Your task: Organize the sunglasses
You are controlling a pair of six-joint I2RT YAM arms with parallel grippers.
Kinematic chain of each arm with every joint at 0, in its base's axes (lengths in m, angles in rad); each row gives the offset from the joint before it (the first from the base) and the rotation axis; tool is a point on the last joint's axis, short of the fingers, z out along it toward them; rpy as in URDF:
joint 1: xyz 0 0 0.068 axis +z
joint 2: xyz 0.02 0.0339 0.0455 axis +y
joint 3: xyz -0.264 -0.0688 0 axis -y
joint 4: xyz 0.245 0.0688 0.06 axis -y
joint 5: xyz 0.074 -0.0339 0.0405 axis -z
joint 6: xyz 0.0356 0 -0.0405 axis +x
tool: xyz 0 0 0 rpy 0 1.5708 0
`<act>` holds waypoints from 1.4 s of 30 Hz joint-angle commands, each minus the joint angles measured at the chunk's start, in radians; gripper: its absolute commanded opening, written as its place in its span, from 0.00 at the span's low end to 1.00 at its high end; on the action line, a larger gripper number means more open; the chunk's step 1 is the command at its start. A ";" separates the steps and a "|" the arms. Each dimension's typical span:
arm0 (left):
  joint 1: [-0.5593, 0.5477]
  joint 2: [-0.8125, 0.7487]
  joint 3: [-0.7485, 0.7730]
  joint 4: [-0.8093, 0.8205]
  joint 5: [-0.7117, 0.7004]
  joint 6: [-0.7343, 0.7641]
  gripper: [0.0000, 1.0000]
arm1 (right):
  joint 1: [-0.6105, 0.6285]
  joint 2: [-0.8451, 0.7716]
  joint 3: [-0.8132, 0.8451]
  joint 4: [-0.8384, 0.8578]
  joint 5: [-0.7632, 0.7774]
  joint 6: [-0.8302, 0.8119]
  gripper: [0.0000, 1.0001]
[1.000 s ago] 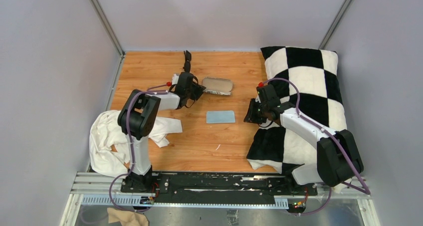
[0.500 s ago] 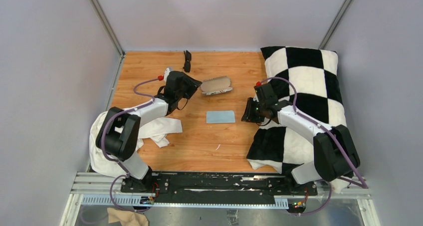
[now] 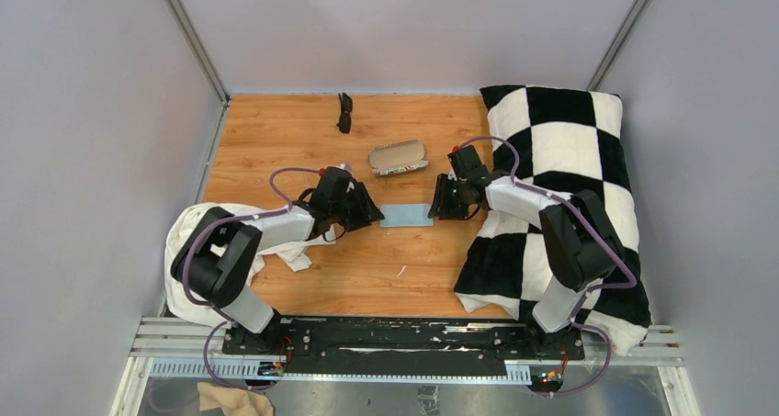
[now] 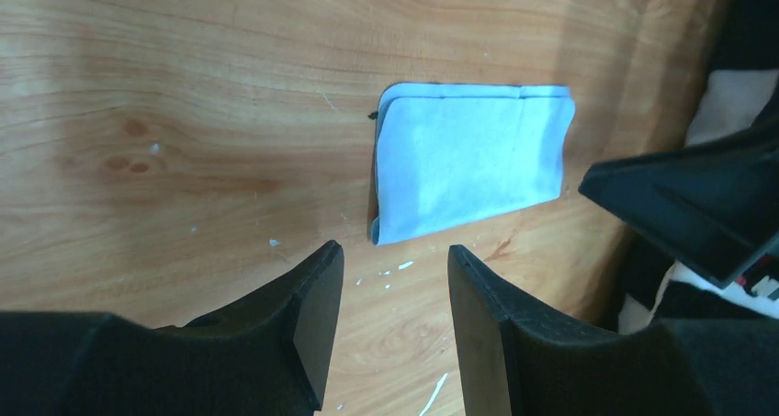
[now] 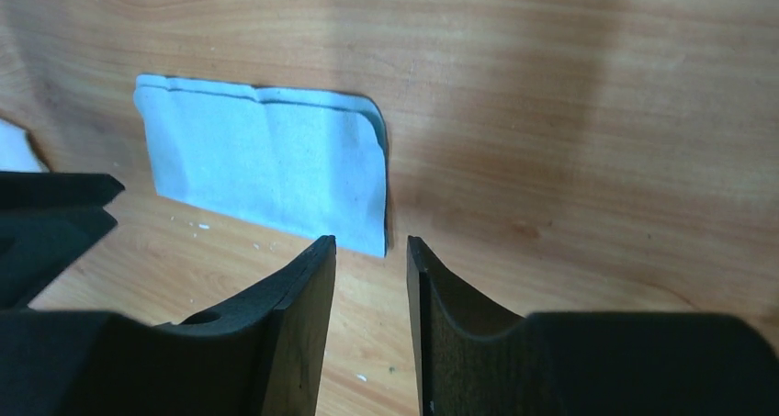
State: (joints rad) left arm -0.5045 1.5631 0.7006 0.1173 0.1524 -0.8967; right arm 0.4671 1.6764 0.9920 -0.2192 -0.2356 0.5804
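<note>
The black folded sunglasses [image 3: 344, 112] lie at the far edge of the wooden table, apart from both arms. A tan-grey case [image 3: 399, 157] lies open in the middle, beyond a light-blue cloth [image 3: 406, 215] [image 4: 468, 154] [image 5: 266, 168]. My left gripper [image 3: 372, 217] [image 4: 395, 274] is open and empty just left of the cloth. On the cloth's right side my right gripper [image 3: 435, 205] [image 5: 371, 243] is open and empty, its fingertips at the cloth's corner.
A black-and-white checked pillow [image 3: 570, 159] fills the right side of the table. A crumpled white cloth [image 3: 197, 260] lies at the near left under the left arm. Grey walls enclose the table.
The left gripper has let go of the case and swung down to the cloth's left edge. The right gripper has moved left to the cloth's right edge, its jaws widening. The case has shifted slightly.
</note>
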 commanded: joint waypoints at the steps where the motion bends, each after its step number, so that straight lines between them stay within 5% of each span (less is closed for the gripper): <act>1: -0.018 0.057 0.010 -0.005 0.098 0.074 0.51 | 0.029 0.066 0.046 0.009 -0.011 0.021 0.39; 19: -0.029 0.192 0.085 -0.057 0.044 0.142 0.41 | 0.044 0.098 0.042 0.003 0.048 0.030 0.37; 29: -0.031 0.123 0.155 -0.262 -0.107 0.228 0.52 | 0.042 0.092 0.041 -0.007 0.063 0.018 0.37; 42: -0.031 0.222 0.165 -0.160 0.014 0.175 0.40 | 0.041 0.077 0.033 -0.013 0.076 0.012 0.37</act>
State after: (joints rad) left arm -0.5327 1.7233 0.8757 -0.0166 0.1398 -0.7166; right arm 0.4992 1.7592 1.0286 -0.1936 -0.2066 0.6086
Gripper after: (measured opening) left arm 0.410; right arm 0.372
